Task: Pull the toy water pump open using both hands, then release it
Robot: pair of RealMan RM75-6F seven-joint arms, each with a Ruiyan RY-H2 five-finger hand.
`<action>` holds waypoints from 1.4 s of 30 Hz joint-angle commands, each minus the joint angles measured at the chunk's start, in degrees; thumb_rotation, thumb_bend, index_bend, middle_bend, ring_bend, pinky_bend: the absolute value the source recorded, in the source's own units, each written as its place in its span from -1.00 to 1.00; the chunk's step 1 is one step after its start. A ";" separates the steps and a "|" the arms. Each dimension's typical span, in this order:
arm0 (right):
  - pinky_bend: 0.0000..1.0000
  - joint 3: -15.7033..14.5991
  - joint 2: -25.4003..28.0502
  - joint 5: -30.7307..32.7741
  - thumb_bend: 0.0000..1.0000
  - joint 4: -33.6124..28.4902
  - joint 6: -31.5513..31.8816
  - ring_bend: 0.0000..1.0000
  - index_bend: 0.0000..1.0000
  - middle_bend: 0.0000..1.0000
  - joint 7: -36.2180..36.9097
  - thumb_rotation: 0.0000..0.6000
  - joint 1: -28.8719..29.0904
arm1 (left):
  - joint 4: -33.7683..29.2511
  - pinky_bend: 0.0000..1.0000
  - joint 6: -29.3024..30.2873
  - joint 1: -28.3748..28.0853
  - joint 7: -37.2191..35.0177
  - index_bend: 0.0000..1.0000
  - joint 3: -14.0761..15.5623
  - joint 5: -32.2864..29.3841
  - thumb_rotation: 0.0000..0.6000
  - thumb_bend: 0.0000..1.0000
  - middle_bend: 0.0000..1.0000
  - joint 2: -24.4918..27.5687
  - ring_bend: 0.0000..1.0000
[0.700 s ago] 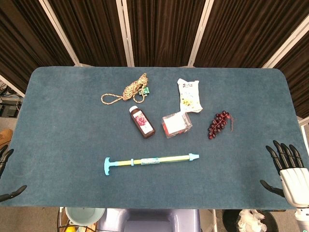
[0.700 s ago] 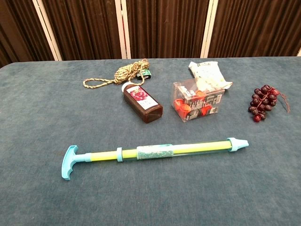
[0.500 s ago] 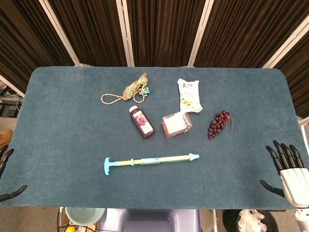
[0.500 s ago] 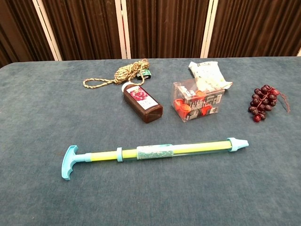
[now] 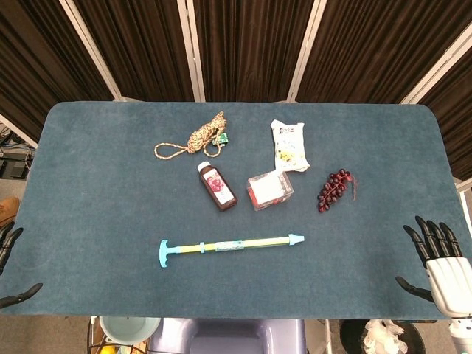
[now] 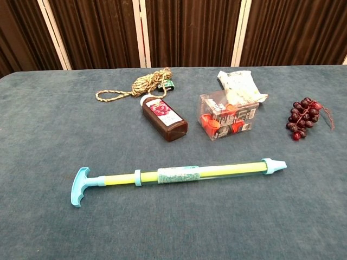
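The toy water pump lies flat near the table's front edge, its teal T-handle at the left and its teal nozzle at the right, with a yellow-green tube between them. Nothing touches it. My right hand hovers at the table's front right corner, fingers spread and empty, far from the nozzle. Only the dark fingertips of my left hand show at the front left edge, spread apart and holding nothing. Neither hand appears in the chest view.
Behind the pump lie a dark juice bottle, a clear box of red items, a white snack bag, a coiled rope and a bunch of toy grapes. Dark curtains stand behind the blue table.
My right hand has stayed in place. The pump and the other objects have not moved.
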 commanded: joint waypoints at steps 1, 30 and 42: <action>-1.00 -0.10 -0.01 0.11 -0.79 0.10 -0.34 -1.00 -0.74 -1.00 0.04 1.00 0.07 | -0.19 -0.98 -0.16 -0.02 -0.07 -1.00 0.08 0.00 1.00 -1.00 -1.00 0.09 -1.00; -1.00 -0.57 0.07 -0.68 -0.77 0.14 -0.25 -1.00 -0.71 -1.00 1.12 1.00 0.07 | -15.33 -0.86 -17.36 -11.69 18.84 -0.27 -4.72 -2.81 1.00 -0.65 -0.94 -3.29 -1.00; -1.00 -0.52 -0.01 -0.47 -0.76 0.42 -0.38 -1.00 -0.71 -1.00 1.66 1.00 0.14 | -17.19 -0.86 -26.46 -18.25 36.19 -0.21 -8.61 -13.89 1.00 -0.60 -0.92 -15.81 -1.00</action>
